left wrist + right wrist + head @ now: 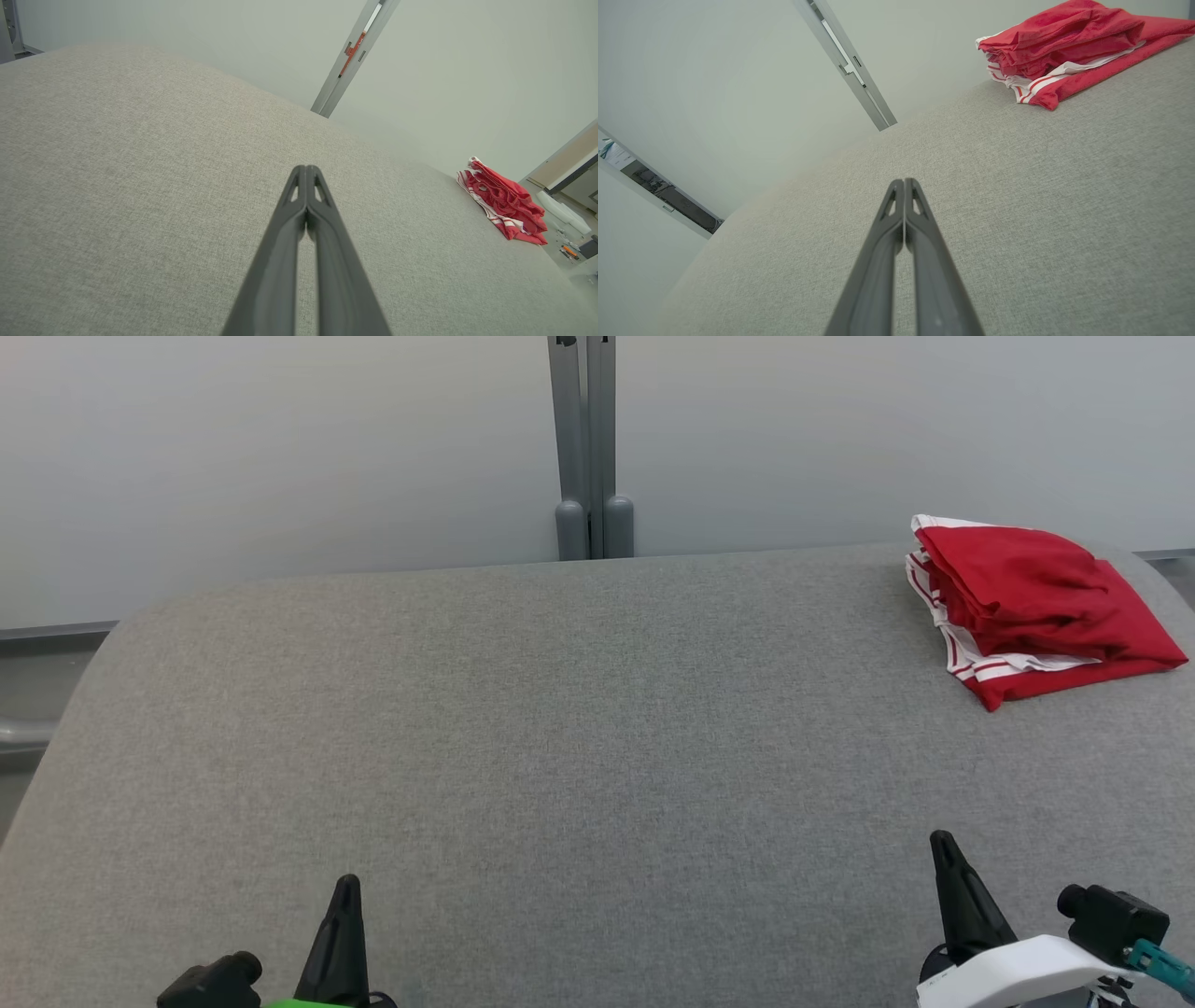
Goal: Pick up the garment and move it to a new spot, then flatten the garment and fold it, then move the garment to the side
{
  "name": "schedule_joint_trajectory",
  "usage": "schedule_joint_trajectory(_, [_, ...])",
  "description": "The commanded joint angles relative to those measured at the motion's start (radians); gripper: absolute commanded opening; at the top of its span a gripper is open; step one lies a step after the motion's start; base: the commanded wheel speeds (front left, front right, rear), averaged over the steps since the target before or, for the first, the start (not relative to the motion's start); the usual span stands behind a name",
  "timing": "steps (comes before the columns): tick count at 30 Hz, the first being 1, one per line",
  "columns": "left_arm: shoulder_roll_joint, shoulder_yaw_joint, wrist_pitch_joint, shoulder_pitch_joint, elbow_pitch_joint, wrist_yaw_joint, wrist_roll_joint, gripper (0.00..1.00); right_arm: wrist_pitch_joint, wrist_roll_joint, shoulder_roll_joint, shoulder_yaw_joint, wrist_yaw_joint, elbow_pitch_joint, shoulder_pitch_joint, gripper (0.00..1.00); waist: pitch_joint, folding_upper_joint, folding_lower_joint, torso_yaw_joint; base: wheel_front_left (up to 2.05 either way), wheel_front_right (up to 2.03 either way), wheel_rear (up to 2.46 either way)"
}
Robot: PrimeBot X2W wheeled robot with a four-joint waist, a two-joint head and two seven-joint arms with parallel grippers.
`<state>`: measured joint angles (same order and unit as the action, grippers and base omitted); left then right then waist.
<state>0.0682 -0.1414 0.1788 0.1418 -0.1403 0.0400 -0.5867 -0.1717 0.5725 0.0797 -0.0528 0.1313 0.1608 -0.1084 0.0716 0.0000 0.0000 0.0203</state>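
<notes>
The garment is red with white striped trim. It lies folded in a loose stack at the far right of the grey fabric table. Both wrist views show it too, far off: garment at the right, garment at the top right. My left gripper stands at the lower left, fingers pressed together, holding nothing. My right gripper stands at the lower right, also shut and empty, well short of the garment. In the wrist views the left gripper and the right gripper hover over bare cloth.
A grey metal post stands against the pale wall behind the table's far edge. The table's corners curve away at the left and right. Wide bare fabric lies between the grippers and the garment.
</notes>
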Motion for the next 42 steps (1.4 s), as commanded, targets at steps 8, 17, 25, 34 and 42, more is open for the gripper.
schedule_joint_trajectory(8, [0.013,0.026,-0.029,-0.059,-0.006,0.017,-0.157,0.0,0.031,0.154,0.008,0.018,0.0,0.001,0.053,0.0,-0.006,0.0,0.0,-0.002,0.0,0.0,0.0])
schedule_joint_trajectory(17, [0.017,0.047,-0.057,-0.086,-0.017,0.027,-0.287,0.0,0.061,0.283,0.008,0.031,0.0,0.011,0.076,0.0,-0.013,0.0,0.0,-0.003,0.0,0.0,0.0])
schedule_joint_trajectory(25, [0.02,0.066,-0.081,-0.108,-0.027,0.036,-0.391,0.0,0.085,0.386,0.008,0.043,0.0,0.02,0.095,0.0,-0.019,0.0,0.0,-0.005,0.0,0.0,0.0])
schedule_joint_trajectory(34, [0.022,0.086,-0.106,-0.131,-0.037,0.044,-0.494,0.0,0.112,0.49,0.007,0.057,0.0,0.029,0.114,0.0,-0.025,0.0,0.0,-0.007,0.0,0.0,0.0])
schedule_joint_trajectory(42, [0.022,0.103,-0.128,-0.15,-0.047,0.052,-0.584,0.0,0.135,0.58,0.005,0.068,0.0,0.037,0.131,0.0,-0.031,0.0,0.0,-0.008,0.0,0.0,0.0])
